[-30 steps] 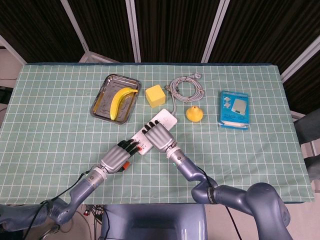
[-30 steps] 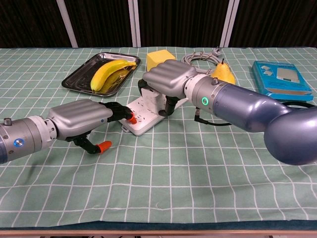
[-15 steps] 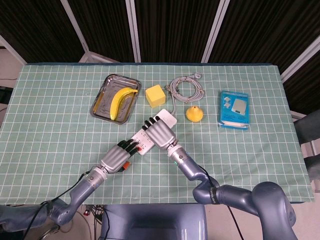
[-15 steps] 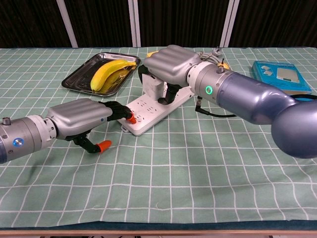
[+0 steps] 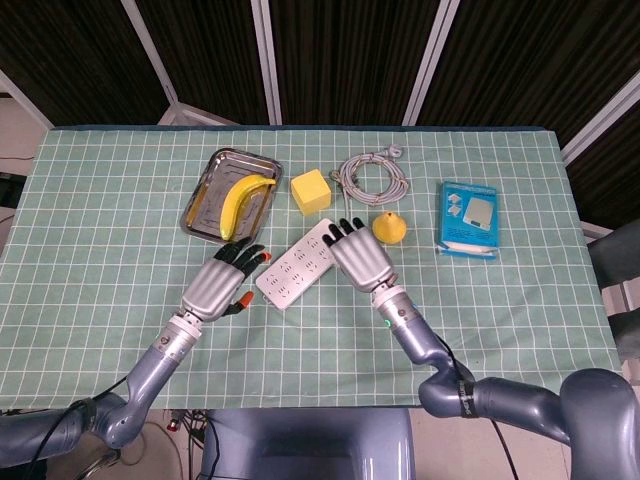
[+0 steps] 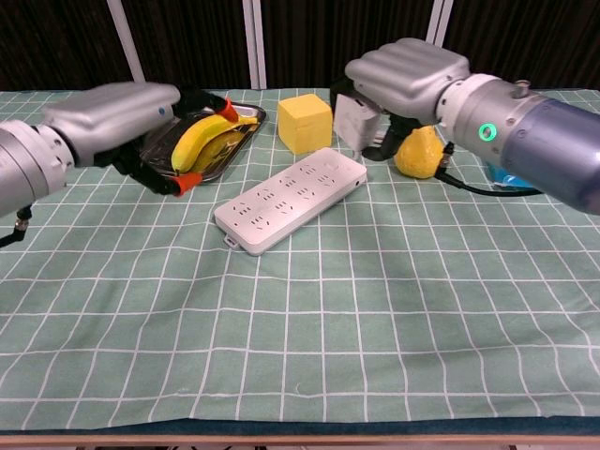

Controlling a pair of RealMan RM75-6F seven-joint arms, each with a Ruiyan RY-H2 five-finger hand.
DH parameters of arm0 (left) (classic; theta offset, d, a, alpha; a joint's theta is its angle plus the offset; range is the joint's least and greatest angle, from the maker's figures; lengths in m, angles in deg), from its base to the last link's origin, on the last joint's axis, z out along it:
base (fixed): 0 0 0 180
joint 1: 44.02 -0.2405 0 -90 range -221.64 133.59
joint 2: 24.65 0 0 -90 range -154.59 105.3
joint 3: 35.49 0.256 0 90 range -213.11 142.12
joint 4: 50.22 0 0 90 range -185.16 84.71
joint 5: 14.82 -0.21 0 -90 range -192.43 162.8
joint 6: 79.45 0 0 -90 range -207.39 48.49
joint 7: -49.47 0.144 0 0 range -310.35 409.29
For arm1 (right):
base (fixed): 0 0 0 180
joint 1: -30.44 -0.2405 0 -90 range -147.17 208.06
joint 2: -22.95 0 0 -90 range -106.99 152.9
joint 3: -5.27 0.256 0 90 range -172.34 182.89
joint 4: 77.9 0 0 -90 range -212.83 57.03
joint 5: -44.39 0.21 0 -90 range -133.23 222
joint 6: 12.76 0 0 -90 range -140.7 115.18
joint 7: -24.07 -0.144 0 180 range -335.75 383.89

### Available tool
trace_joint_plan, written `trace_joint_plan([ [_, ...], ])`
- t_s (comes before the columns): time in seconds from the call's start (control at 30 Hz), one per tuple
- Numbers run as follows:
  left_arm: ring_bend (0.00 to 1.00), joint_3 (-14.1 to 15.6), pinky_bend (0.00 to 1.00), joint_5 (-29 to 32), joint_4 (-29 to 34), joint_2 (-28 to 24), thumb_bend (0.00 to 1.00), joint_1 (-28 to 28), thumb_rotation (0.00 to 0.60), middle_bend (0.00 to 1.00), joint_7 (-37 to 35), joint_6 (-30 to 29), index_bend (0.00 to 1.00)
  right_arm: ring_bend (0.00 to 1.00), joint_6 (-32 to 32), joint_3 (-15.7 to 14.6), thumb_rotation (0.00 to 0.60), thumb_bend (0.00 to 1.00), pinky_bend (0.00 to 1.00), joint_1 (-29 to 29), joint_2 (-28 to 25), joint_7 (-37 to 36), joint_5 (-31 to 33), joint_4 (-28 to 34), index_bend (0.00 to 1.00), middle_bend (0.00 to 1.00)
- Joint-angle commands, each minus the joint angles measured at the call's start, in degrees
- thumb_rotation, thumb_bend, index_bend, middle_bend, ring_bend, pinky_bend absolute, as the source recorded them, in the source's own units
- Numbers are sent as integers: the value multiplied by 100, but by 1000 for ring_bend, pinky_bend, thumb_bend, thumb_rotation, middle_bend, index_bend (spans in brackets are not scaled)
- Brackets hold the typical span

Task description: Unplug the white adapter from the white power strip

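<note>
Fingers of right hand [image 6: 405, 77] curled round white adapter [image 6: 356, 119], held clear above table, upper centre-right of chest view, apart from white power strip [image 6: 291, 199]. Strip lies flat at frame centre, sockets bare, nothing plugged in. Left hand [image 6: 111, 117] raised at upper left, fingers part-curled, holding nothing; hangs near tray [image 5: 202, 198] w/ banana [image 5: 243, 200]. Judgement: unplug step looks done; adapter out. Next move calls for setting adapter down on bare cloth, away from yellow block [image 6: 305, 123] & pear-shaped toy [image 6: 420, 154], then releasing.

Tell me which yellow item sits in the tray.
The banana: it lies in the metal tray; the yellow block and yellow pear sit on the cloth.
</note>
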Motion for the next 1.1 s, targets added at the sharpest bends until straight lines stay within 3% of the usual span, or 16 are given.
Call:
trace_joint_plan([
  [0.03,40,-125,171,-66,405,-292,308,-188,600,129,-36,-347,182,256,140,-156,600,866,285,309,-289,82,281,319,528,287],
  [0.13,40,-76,171,-89,726,-515,259,-402,600,127,-16,-630,181,203,161,-286,600,717,251,488,-448,215,528,465,436,225],
  [0.27,40,62,171,-46,1063,-778,228,-792,600,120,-116,-1043,178,99,170,-384,600,529,184,667,-598,500,1058,645,178,115],
  [0.33,40,155,170,-51,1168,-921,227,-987,600,116,-190,-1228,176,53,198,-413,600,472,144,747,-662,563,1269,735,58,64],
  [0.4,40,250,168,-96,1234,-1073,227,-1176,600,113,-259,-1421,175,22,250,-432,600,445,115,819,-718,582,1403,815,6,26],
  [0.67,39,626,161,-365,1290,-1578,225,-1888,600,105,-745,-2114,169,0,692,-531,600,408,48,1203,-974,115,1127,1108,0,0],
  [0.83,32,815,139,-477,1117,-1809,181,-2309,600,82,-1092,-2506,141,0,1193,-764,600,399,13,1618,-1279,-441,447,1341,0,0],
  [1.1,0,1012,83,-536,597,-2027,95,-2893,600,5,-1581,-2975,39,0,2319,-1381,600,213,0,2646,-1744,-1854,-745,1331,0,0],
])
